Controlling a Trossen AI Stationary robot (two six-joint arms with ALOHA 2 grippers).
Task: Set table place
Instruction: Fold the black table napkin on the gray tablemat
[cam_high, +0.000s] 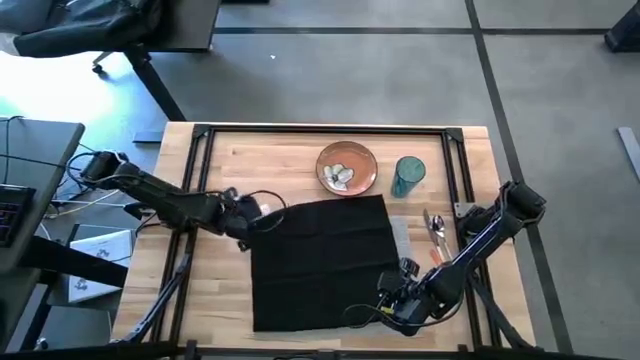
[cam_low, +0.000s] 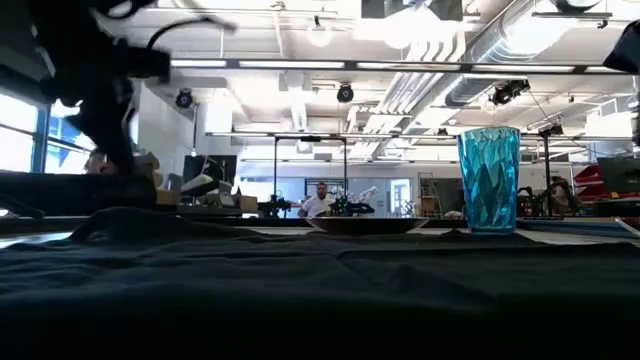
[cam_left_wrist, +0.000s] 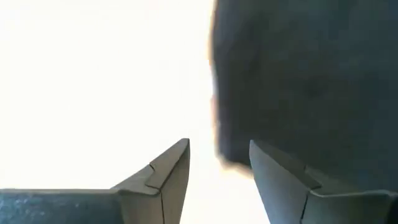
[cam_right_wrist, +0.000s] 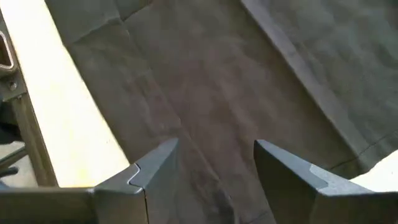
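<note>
one black napkin (cam_high: 322, 262) is lying spread on my table (cam_high: 220, 160); i'm counting one plate (cam_high: 347, 167), one blue cup (cam_high: 408, 176), two grippers, left (cam_high: 247, 232) and right (cam_high: 385, 303), both with fingers apart.

A black cloth napkin (cam_high: 320, 262) covers the pale wooden desk (cam_high: 290, 150). The orange-brown plate (cam_high: 347, 168) bears a pale pattern, seemingly floral. The cup (cam_high: 408, 176) is faceted teal-blue.

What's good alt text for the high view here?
A large black cloth napkin lies spread on the light butcher-block wooden table, the left pincer at its left edge and the right pincer at its lower right. Behind it stand an orange-brown round plate and a blue faceted tumbler.
</note>
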